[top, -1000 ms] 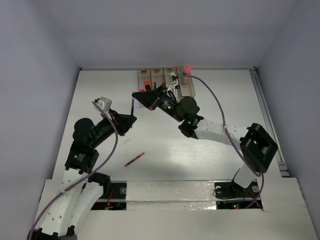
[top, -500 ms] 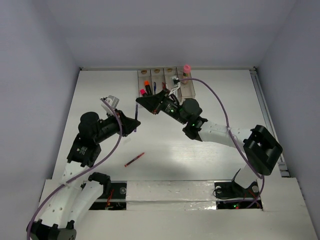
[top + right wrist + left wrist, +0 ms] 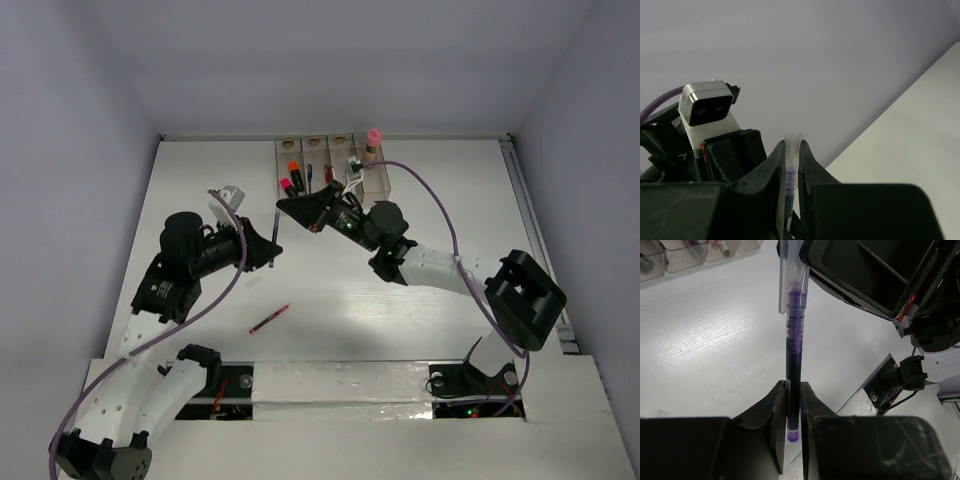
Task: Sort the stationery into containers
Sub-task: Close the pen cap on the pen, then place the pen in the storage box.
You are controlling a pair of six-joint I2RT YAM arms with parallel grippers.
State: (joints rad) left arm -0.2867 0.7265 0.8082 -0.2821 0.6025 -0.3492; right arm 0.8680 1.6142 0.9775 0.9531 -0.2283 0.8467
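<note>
A thin blue pen [image 3: 794,340] with a clear cap is held at both ends above the table. My left gripper [image 3: 793,405] is shut on its lower end. My right gripper [image 3: 791,150] is shut on its clear cap end [image 3: 791,142]. In the top view the pen [image 3: 273,238] stands between the left gripper [image 3: 271,248] and the right gripper [image 3: 284,208], in front of the containers [image 3: 314,142]. The bins hold an orange-capped highlighter [image 3: 293,168], a pink-capped highlighter [image 3: 286,184], a blue pen [image 3: 309,175] and a pink-capped glue stick [image 3: 373,140]. A red pen [image 3: 268,319] lies on the table nearer the bases.
The bins also show at the top left of the left wrist view [image 3: 685,252]. The right gripper's black body [image 3: 865,275] is close beside the pen. Purple cables [image 3: 430,195] loop over the right arm. A rail [image 3: 530,230] runs along the table's right edge.
My left gripper still holds the blue pen up to my right gripper. The right arm shifted slightly to the front with it, and its jaws still sit round the pen's cap end.
</note>
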